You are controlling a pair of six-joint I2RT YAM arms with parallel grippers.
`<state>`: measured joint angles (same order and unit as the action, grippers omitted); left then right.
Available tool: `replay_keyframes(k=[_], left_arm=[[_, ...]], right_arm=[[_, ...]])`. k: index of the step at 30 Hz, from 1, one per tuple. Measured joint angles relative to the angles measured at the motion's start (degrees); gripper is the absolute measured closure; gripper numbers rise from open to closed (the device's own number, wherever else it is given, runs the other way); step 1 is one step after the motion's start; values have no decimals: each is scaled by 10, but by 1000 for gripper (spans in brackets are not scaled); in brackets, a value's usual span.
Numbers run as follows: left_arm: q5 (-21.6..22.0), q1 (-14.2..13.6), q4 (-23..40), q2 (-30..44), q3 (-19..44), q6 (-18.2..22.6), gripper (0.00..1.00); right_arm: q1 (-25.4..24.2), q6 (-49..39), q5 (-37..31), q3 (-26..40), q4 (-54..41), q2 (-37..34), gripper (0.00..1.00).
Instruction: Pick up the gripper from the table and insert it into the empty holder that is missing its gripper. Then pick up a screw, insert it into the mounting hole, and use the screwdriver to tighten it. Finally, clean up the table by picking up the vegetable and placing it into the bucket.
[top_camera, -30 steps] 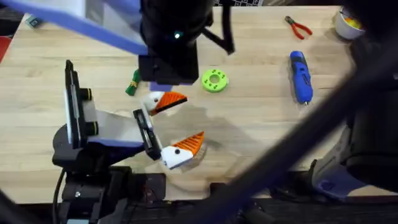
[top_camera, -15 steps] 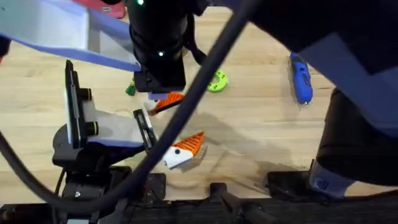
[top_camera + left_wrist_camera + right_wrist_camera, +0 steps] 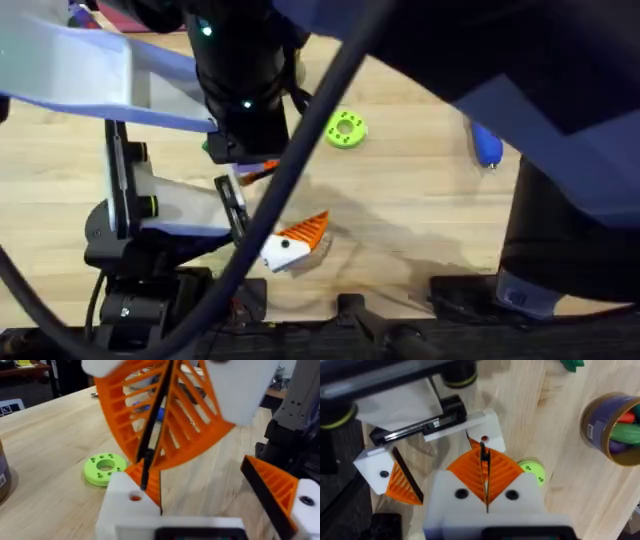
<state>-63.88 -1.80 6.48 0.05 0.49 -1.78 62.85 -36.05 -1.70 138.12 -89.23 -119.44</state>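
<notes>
Right gripper (image 3: pixel 485 477) pads pressed closed, directly over the holder (image 3: pixel 482 427); bucket (image 3: pixel 612 427) at its 2 o'clock. Left gripper (image 3: pixel 210 505) gapes open.

No legible text; white label on bucket (image 3: pixel 612 427) unreadable.

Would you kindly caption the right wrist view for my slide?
Right gripper, shut, above the white holder, with green disc and bucket nearby.
</notes>
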Motion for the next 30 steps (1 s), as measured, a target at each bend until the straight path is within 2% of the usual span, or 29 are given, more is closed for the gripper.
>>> replay_keyframes(k=[30], left_arm=[[0,0,0,0,0,0,15]], right_arm=[[0,0,-4,0,0,-27,995]])
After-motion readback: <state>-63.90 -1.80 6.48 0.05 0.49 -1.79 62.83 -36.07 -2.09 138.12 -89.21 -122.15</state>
